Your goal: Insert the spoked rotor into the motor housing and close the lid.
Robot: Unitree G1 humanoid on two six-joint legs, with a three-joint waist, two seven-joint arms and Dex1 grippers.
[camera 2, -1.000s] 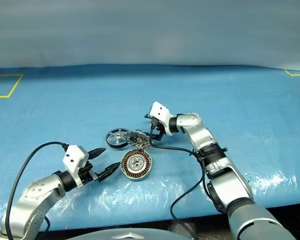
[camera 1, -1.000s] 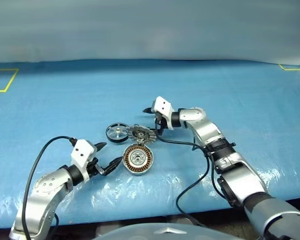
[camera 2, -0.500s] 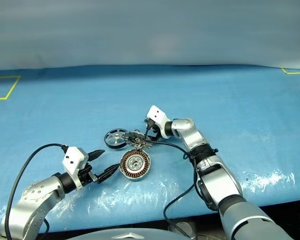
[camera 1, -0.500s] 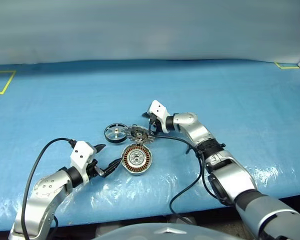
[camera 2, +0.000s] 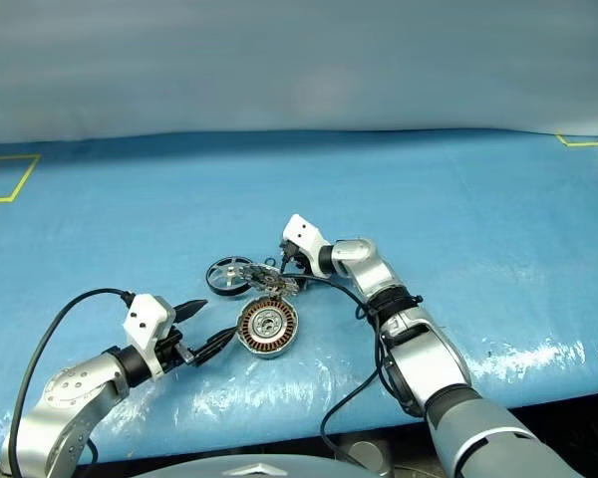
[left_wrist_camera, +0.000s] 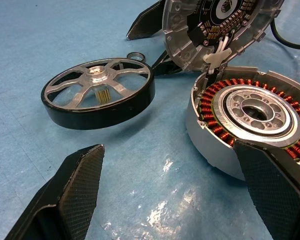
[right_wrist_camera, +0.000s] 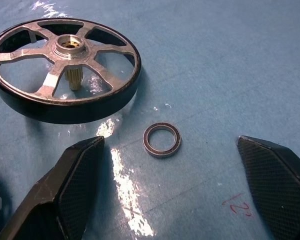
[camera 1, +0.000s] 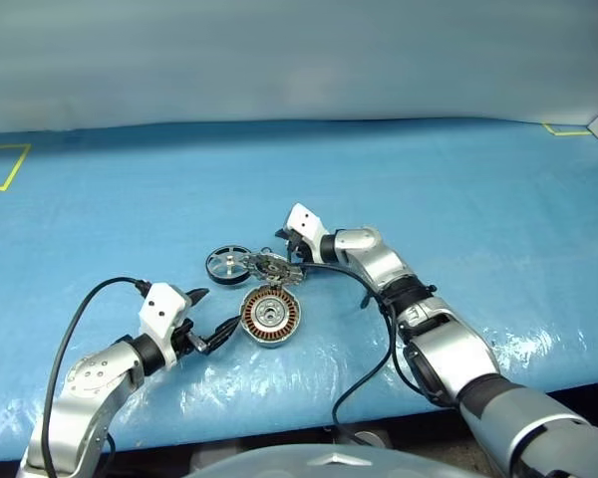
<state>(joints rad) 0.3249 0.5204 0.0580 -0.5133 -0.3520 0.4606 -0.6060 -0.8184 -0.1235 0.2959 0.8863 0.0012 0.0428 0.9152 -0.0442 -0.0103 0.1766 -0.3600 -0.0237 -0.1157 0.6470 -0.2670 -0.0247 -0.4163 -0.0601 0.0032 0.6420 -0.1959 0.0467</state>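
The right gripper (camera 2: 279,261), fingers spread wide and holding nothing, hovers low just behind the lid (camera 1: 271,267), which leans tilted against the motor housing (camera 1: 270,314) in front of it. Between its fingertips, on the blue sheet (camera 1: 458,189), lies a small ring (right_wrist_camera: 161,139). Just left of the lid rests the spoked rotor (camera 1: 227,264), flat and untouched. The left gripper (camera 1: 205,317), also wide open and empty, waits left of the housing, one finger (left_wrist_camera: 270,185) nearly against its rim. The risk: the right gripper, closing here, could pinch the ring rather than the rotor, or knock the propped lid over onto the housing's copper windings.
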